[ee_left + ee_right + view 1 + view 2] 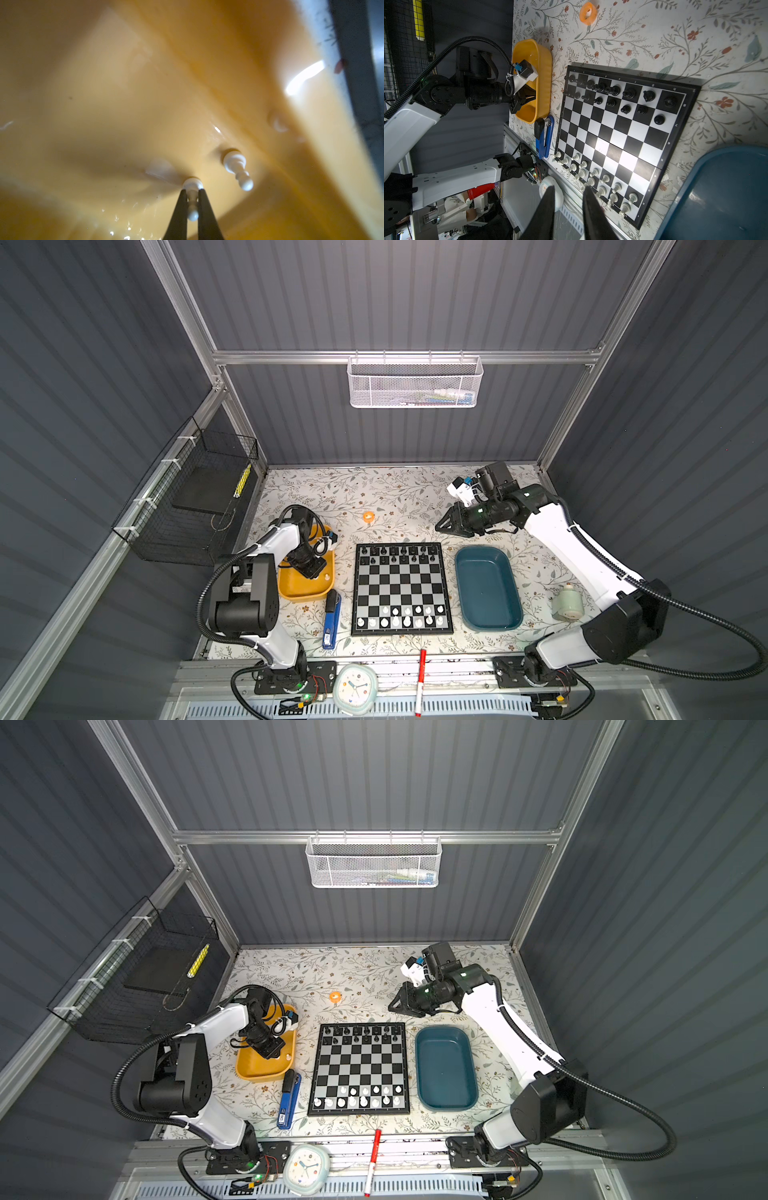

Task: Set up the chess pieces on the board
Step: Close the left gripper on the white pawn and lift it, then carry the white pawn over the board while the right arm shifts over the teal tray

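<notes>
In both top views the board [401, 589] lies between yellow tray [301, 591] and teal tray [488, 593]. Left wrist view: my left fingers [178, 212] pinch a white pawn [192, 199] inside the yellow tray, a second pawn [236, 168] lying beside. Right wrist view: my right fingers [548, 207] stand slightly parted, holding nothing.

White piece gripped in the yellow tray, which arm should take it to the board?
Left. The left gripper is shut on the white piece inside the yellow tray; the right gripper hangs open, empty, past the board.
</notes>
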